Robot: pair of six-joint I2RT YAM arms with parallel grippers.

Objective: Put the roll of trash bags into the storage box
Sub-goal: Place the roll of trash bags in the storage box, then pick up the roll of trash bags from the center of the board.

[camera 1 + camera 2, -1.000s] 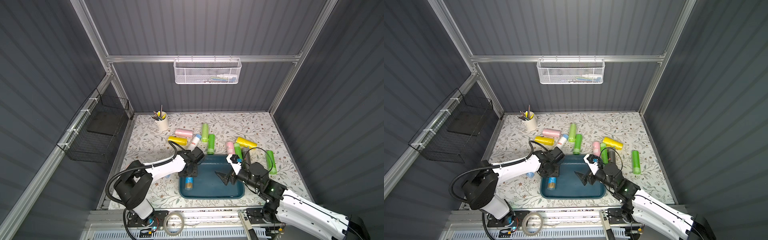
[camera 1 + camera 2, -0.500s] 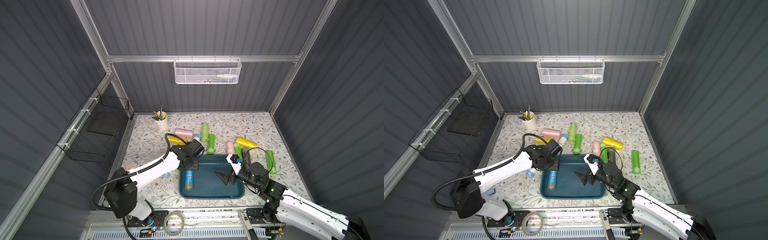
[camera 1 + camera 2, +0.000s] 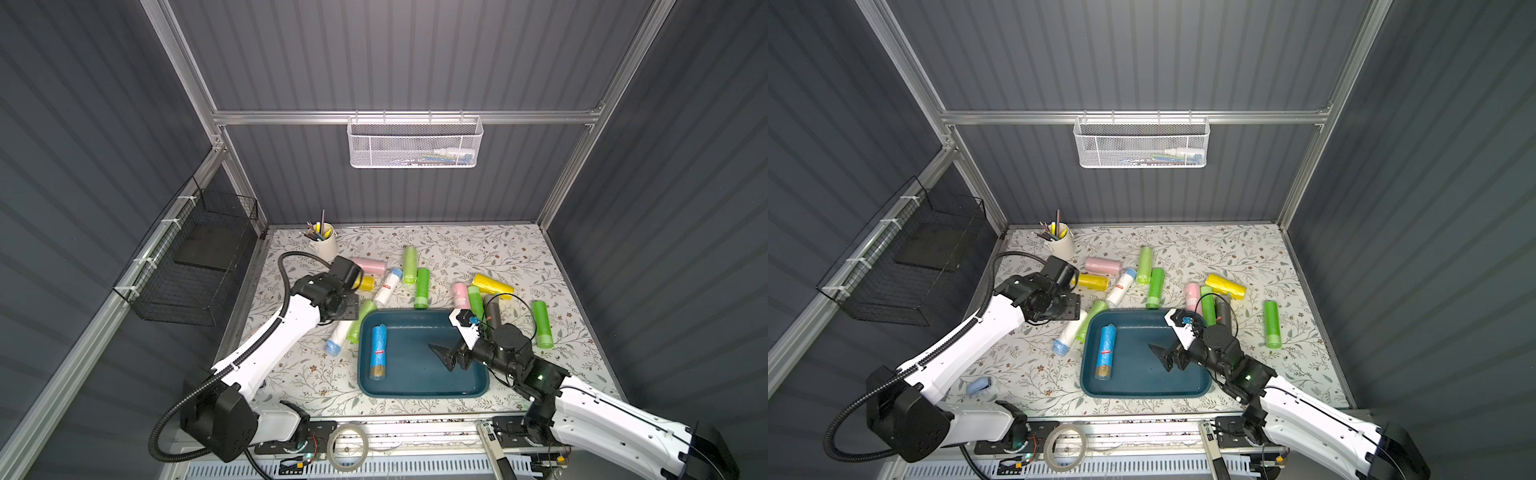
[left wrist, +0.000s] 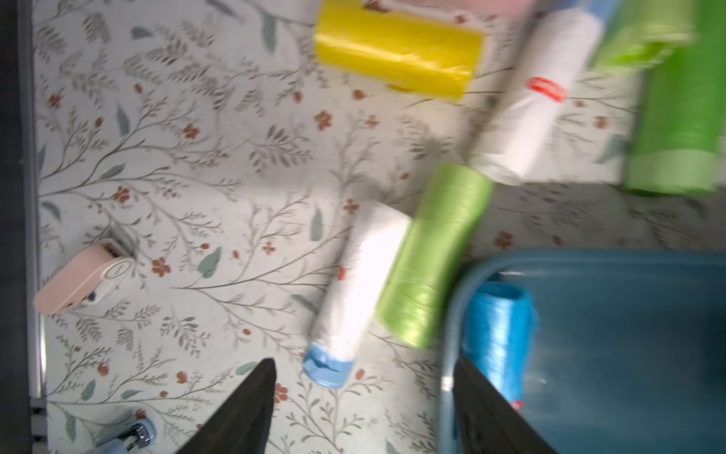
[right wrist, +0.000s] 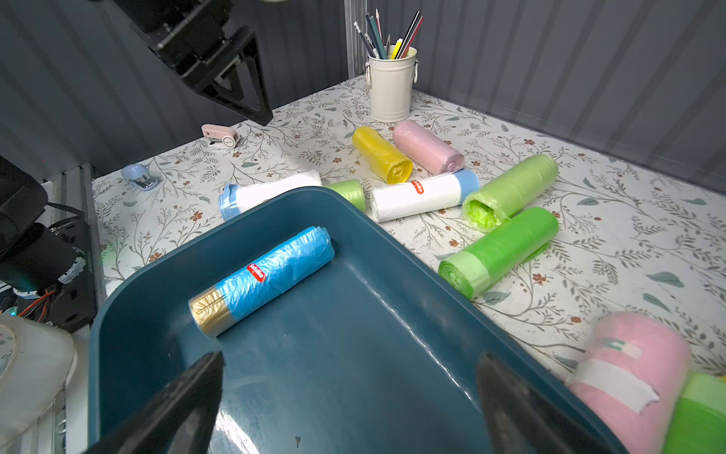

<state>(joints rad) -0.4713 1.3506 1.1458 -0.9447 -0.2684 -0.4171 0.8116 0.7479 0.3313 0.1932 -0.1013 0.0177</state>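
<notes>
Roll of trash bags [image 3: 378, 351], the one blue roll, lies flat inside the storage box [image 3: 415, 374]. Twelve more rolls lie outside it: five green, two pink, two yellow, two white, one dark. Left gripper [image 4: 365, 363], just outside the box, has its fingers apart and empty; right gripper [image 5: 351, 355], over the box, is spread wide and empty.

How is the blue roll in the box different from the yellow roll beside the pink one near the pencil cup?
The blue roll lies inside the teal box; the yellow roll lies outside on the flowery table. The blue roll is longer and slimmer; the yellow roll is shorter and fatter. The blue roll has a gold end and a red sticker; the yellow roll is all yellow. Both lie on their sides.
</notes>
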